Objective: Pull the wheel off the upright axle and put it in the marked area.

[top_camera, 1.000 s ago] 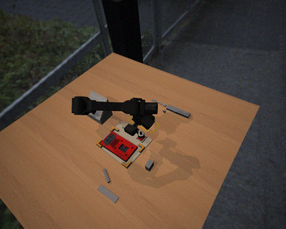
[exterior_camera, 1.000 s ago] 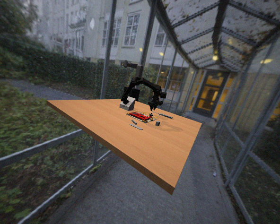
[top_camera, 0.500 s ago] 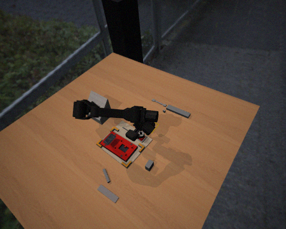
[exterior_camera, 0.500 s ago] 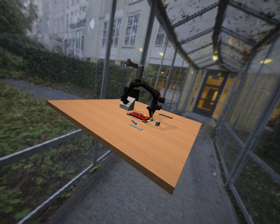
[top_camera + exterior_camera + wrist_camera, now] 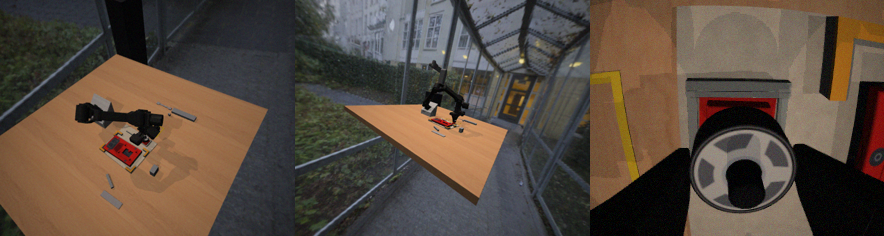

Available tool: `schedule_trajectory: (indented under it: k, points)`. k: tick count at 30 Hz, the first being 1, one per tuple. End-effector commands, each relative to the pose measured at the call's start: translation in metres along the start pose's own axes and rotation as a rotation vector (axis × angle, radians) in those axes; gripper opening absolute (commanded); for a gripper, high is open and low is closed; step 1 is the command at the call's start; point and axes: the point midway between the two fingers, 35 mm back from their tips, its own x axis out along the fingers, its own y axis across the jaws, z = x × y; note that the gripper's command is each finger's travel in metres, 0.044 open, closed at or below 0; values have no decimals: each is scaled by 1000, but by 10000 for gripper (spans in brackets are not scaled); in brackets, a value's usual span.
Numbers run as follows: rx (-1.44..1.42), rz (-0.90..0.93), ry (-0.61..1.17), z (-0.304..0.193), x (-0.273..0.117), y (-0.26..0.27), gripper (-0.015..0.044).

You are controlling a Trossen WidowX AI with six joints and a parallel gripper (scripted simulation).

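Note:
The wheel (image 5: 739,142) (image 5: 146,139), black with a grey spoked face, is around the upright black axle (image 5: 746,194), whose end shows through the hub. Below it is a red base in a grey frame (image 5: 738,86). My gripper (image 5: 741,157) (image 5: 145,138) (image 5: 454,121) points down over it, with one finger against each side of the wheel, shut on it. The wheel is low, close above the base; how far down the axle it sits is unclear. The marked area is a yellow outline (image 5: 629,125) (image 5: 160,132) beside the pale board, partly hidden by the arm in the top view.
A red panel (image 5: 134,157) (image 5: 440,122) lies on the board between orange corner brackets (image 5: 839,60). A grey block (image 5: 154,170) (image 5: 461,130) stands near the board. Grey bars (image 5: 184,114) (image 5: 111,199) lie farther off. A grey wedge (image 5: 107,119) is near the arm's base.

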Motion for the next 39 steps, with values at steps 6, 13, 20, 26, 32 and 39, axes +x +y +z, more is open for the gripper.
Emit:
schedule_trajectory:
  k: [6,13,20,26,32,39]
  points:
    - [0,0,0,0,-1,0,0]
    - [-1,0,0,0,-4,0,0]
    - [-1,0,0,0,-6,0,0]
    - [-2,0,1,0,-8,0,0]
    - [-3,0,1,1,-10,0,0]
    - [-3,-1,1,1,-12,0,0]
